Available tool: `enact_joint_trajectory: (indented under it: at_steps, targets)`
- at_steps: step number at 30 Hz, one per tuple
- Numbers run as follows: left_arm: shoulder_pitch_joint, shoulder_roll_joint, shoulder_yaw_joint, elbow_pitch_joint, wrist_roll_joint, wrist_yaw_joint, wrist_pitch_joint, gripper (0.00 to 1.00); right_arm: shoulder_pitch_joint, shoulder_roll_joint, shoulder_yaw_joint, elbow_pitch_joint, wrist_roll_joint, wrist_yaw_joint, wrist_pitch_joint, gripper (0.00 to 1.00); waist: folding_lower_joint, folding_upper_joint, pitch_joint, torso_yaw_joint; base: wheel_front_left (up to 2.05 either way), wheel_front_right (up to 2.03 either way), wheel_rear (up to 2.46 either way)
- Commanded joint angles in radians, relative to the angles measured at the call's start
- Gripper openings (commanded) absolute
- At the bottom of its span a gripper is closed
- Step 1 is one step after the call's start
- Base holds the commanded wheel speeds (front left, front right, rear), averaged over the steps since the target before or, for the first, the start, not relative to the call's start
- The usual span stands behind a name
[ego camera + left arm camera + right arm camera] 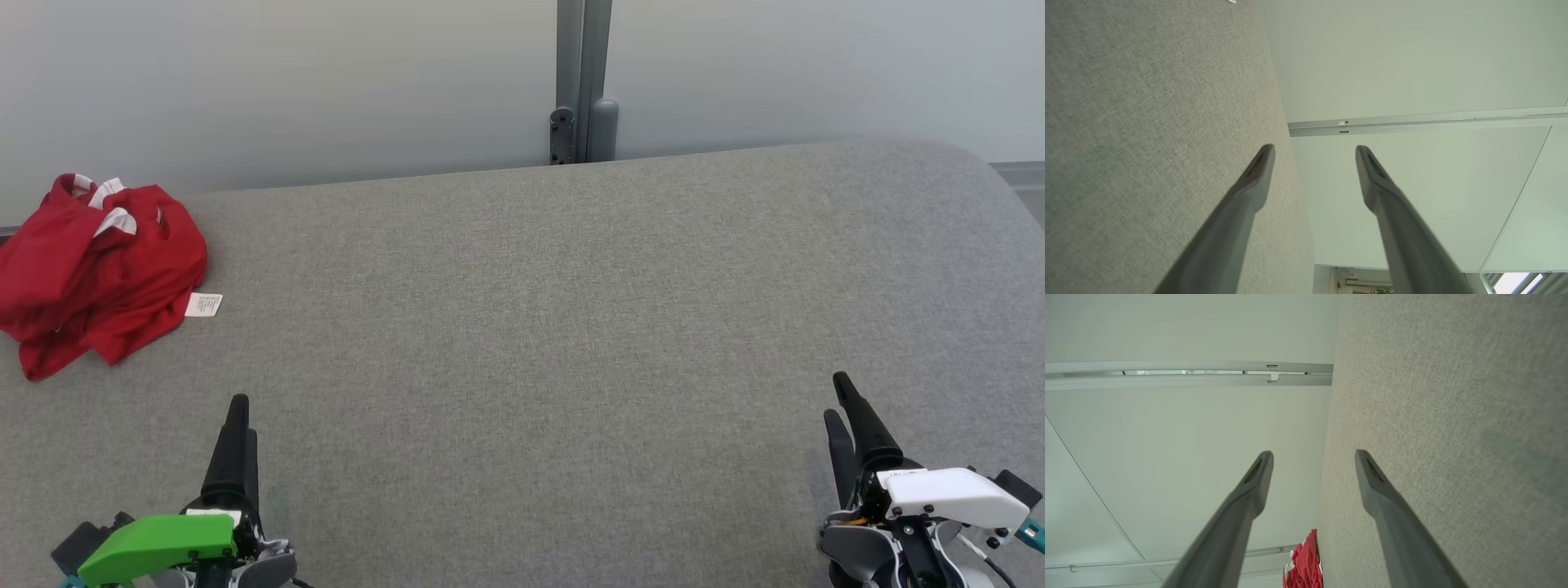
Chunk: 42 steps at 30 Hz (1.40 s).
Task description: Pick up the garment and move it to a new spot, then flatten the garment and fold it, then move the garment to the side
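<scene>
Well beyond the left pincer [242, 416], the red garment [98, 269] lies crumpled

Garment [98, 269]: solid red, no print seen. White trim strips near its upper folds.
Label [203, 305]: white with faint dark text, too small to read.
Worktop [531, 327]: mid-grey fabric with a fine heathered fleck, even all over. It reads greenish-grey in both wrist views.
Left end effector [243, 416]: black fingers, with a bright green cover [159, 543] at the base.
Right end effector [834, 396]: black fingers, a white cover [951, 494] and a teal piece [1030, 531] at the edge.
Wall [286, 82]: plain pale grey-white.
Post [582, 82]: darker grey metal.
</scene>
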<state>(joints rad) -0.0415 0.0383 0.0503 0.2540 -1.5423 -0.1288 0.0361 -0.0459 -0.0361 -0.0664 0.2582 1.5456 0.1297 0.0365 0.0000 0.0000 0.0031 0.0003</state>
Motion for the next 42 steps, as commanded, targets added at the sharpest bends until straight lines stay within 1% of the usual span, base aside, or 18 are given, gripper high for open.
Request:
enact_joint_trajectory:
  at_steps: [1,5,18,20,31,42]
  targets:
    - [-0.008,0.005,-0.005,-0.028,0.044,0.006,-0.013,1.00,-0.005,-0.006,0.005,-0.025,-0.025,0.001,-0.014,1.00,0.0000,0.0000,0.000,0.000,0.00,0.00,0.00]
    - [-0.008,0.006,-0.010,-0.055,0.114,0.021,-0.030,1.00,-0.002,-0.007,0.005,-0.042,-0.082,0.001,-0.030,1.00,0.0000,0.0000,0.000,0.001,0.00,0.00,0.00]
    - [0.001,0.008,-0.054,-0.147,0.369,0.066,-0.079,1.00,0.009,-0.009,0.019,-0.124,-0.345,0.001,-0.080,1.00,0.0000,0.0000,0.001,0.003,0.00,0.00,0.00]
    - [0.002,0.008,-0.065,-0.152,0.425,0.069,-0.087,1.00,0.011,-0.009,0.025,-0.134,-0.392,0.001,-0.088,1.00,0.0000,0.0000,0.001,0.004,0.00,0.00,0.00]
    - [0.018,0.009,-0.113,-0.161,0.660,0.101,-0.123,1.00,0.026,-0.010,0.061,-0.158,-0.638,0.001,-0.125,1.00,0.0000,0.0000,0.002,0.005,0.00,0.00,0.00]
    - [0.037,0.011,-0.140,-0.148,0.882,0.117,-0.157,1.00,0.038,-0.011,0.095,-0.155,-0.841,0.001,-0.158,1.00,0.0000,0.0000,0.002,0.007,0.00,0.00,0.00]
